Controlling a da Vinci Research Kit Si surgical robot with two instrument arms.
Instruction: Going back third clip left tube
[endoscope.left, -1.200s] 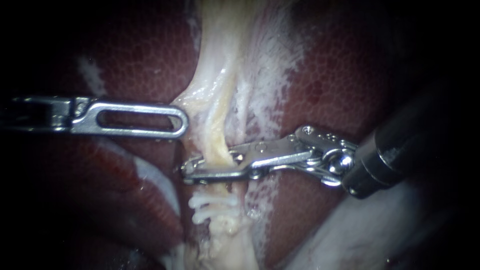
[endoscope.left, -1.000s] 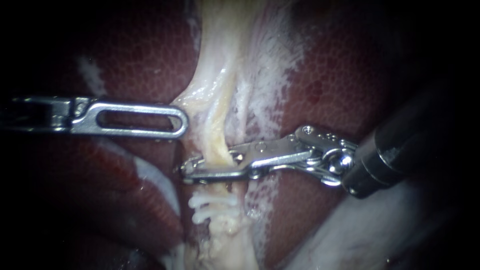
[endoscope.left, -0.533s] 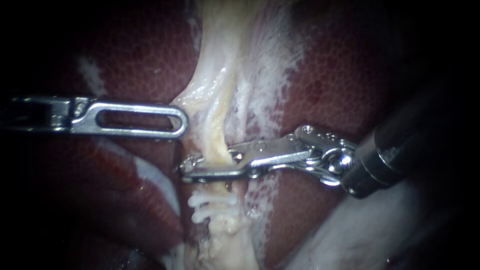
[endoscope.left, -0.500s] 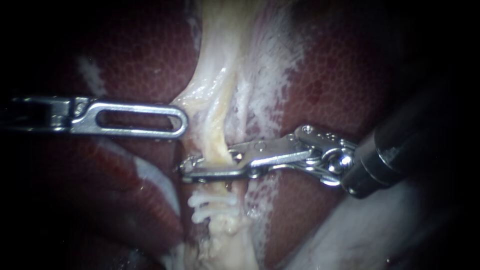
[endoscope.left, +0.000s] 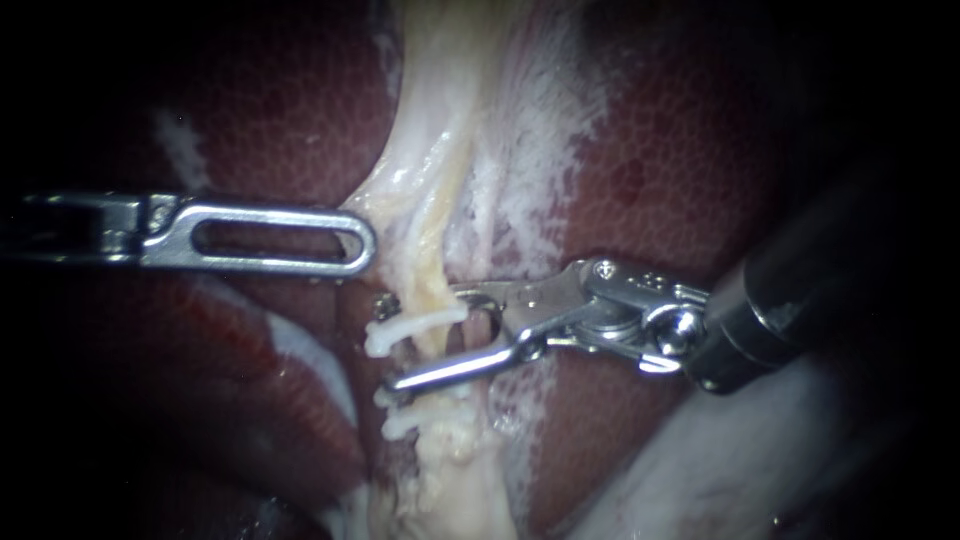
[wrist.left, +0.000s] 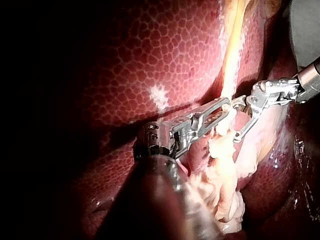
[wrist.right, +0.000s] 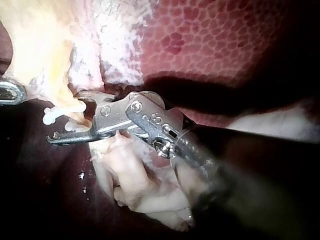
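Straddling the tube (endoscope.left: 432, 215) in the endoscope view, the right instrument's (endoscope.left: 390, 340) claw is spread around the top clip (endoscope.left: 415, 323); it should back straight out along its shaft, snagging nothing. Left wrist view: the left instrument's (wrist.left: 222, 107) claw pinches the tube's edge, best held steady. Right wrist view: the clip sits just beside the claw.

The endoscope faces the tissue squarely and close, centred on the pale yellowish tube (endoscope.left: 432, 270), where the slotted silver left instrument (endoscope.left: 362, 240) and the hinged silver right instrument (endoscope.left: 400, 340) meet. Each wrist camera looks forward along its own dark shaft, also close. All three views share the tube between both tips and the mottled dark-red liver (endoscope.left: 650, 150) behind.
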